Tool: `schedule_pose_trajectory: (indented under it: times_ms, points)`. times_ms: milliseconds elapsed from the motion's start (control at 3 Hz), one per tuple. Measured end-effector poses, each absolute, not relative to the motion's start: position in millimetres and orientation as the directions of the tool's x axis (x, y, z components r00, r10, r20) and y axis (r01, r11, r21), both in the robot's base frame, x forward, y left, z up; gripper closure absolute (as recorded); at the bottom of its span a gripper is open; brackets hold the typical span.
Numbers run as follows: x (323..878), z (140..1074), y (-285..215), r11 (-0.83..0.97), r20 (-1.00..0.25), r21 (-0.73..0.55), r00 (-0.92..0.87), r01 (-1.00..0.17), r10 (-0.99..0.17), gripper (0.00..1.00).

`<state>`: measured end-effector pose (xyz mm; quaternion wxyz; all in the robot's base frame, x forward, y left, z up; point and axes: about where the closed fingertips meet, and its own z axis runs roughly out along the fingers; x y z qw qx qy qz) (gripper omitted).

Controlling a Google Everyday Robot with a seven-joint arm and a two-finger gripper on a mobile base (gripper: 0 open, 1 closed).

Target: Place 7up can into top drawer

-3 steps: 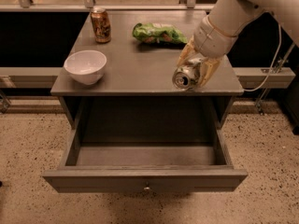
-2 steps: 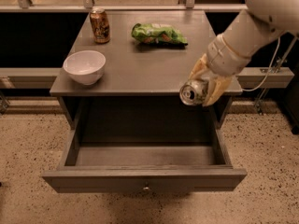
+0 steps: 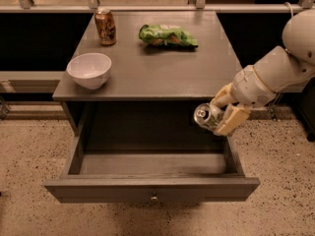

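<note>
The 7up can (image 3: 205, 116) is green and white with a silver top, tipped on its side with the top facing left. My gripper (image 3: 222, 111) is shut on it, tan fingers (image 3: 233, 120) either side, and holds it in the air over the right end of the top drawer. The top drawer (image 3: 152, 188) is pulled fully open below the tabletop, grey, with a small round knob on its front. Its inside is bare.
On the grey table (image 3: 157, 73) stand a white bowl (image 3: 89, 70) at front left, a brown-gold can (image 3: 105, 26) at back left and a green crisp bag (image 3: 167, 35) at back centre. Speckled floor lies around the cabinet.
My gripper has carried the 7up can off the table's right front corner, forward and down, to a spot over the right end of the open drawer.
</note>
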<state>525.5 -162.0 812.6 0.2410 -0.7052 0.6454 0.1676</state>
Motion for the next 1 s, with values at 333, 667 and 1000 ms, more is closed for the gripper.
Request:
schedule_pose_trajectory:
  times_ms: [333,667,1000]
  points:
    - [526.4,811.4,-162.1,-0.043,-0.581,-0.121,0.106,-0.992,-0.807,1.0]
    - [531.3,781.8,-153.0,-0.015,-0.716,-0.135,0.108,-0.991,-0.69,1.0]
    - [537.5,756.4,-148.8,0.084,-0.884,-0.193,0.136,-0.978,-0.447,1.0]
